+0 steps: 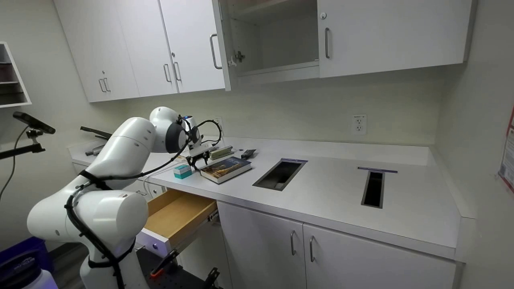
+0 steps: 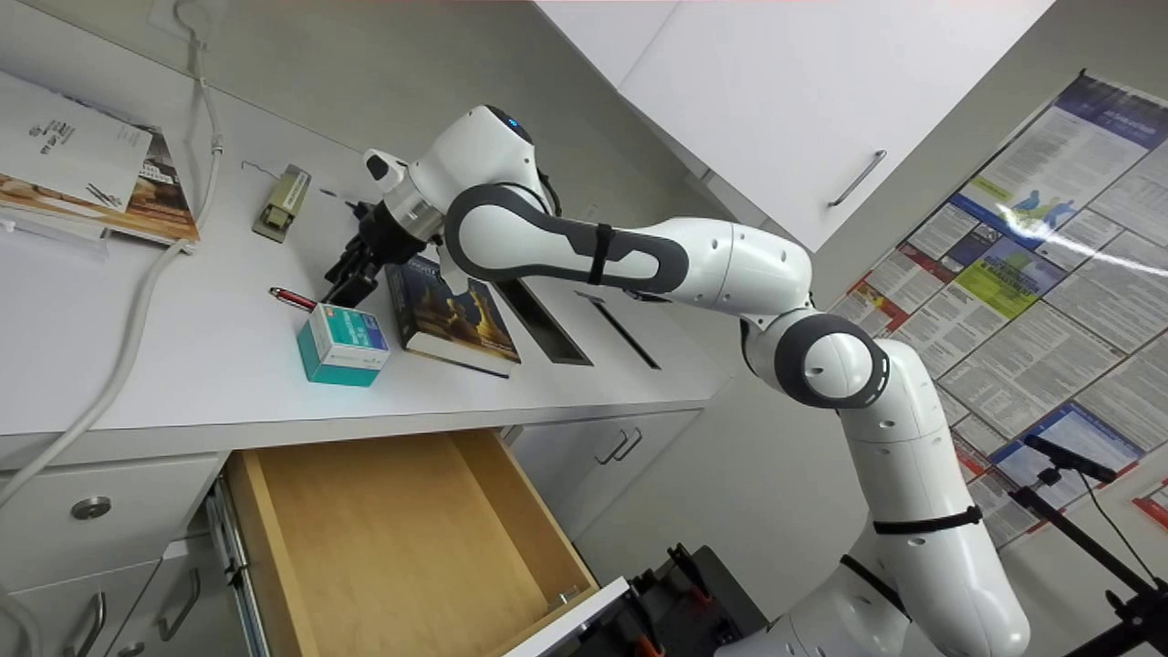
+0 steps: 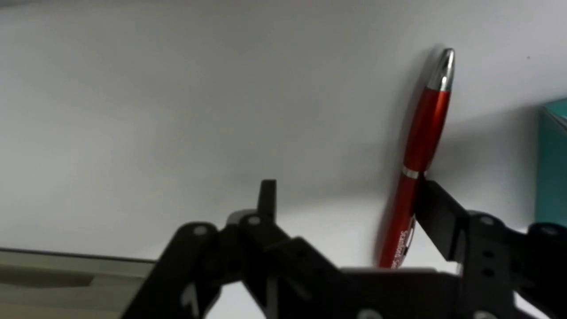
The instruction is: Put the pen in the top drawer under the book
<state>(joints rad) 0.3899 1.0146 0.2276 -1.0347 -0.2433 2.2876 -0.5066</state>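
A red pen (image 3: 427, 119) with a silver tip lies on the white counter, also seen in an exterior view (image 2: 292, 298). My gripper (image 3: 345, 192) is open just above the counter, also visible in both exterior views (image 1: 198, 160) (image 2: 351, 281). The pen lies between its fingers, close against the right finger in the wrist view and well apart from the left one. The top drawer (image 1: 180, 212) is pulled open below the counter, with its bare wood inside also showing in an exterior view (image 2: 392, 547). A dark-covered book (image 1: 227, 167) (image 2: 456, 319) lies flat beside the gripper.
A teal and white box (image 1: 183, 171) (image 2: 345, 347) (image 3: 551, 168) stands beside the pen. An olive object (image 1: 221, 152) (image 2: 283, 203) lies behind. A white cable (image 2: 137, 338) and a stack of printed papers (image 2: 91, 155) are farther along. The counter has two slots (image 1: 281, 176).
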